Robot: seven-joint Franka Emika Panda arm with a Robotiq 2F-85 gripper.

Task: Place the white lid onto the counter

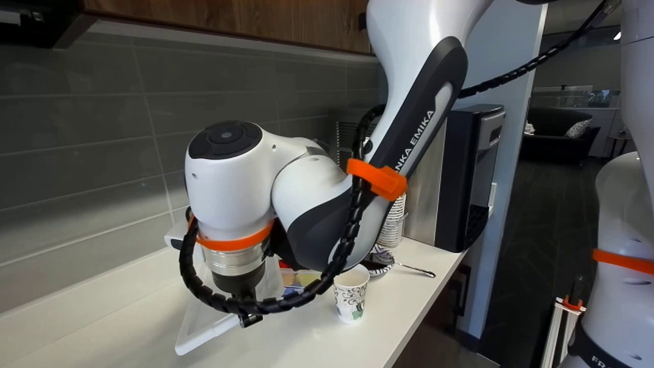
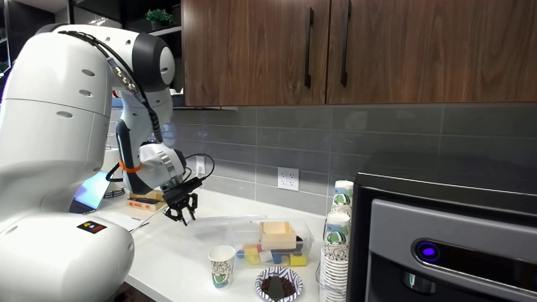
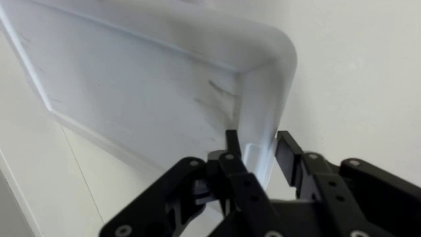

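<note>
Evidently our gripper pinches the white lid by its rim, apparently tilted over the counter. We should level it, lower gently until it lies flat, then let go, avoiding the paper cup.

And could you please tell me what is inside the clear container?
In an exterior view, the clear container shows a tan box and coloured blocks inside; whatever lies behind the box or under the blocks is covered.
</note>
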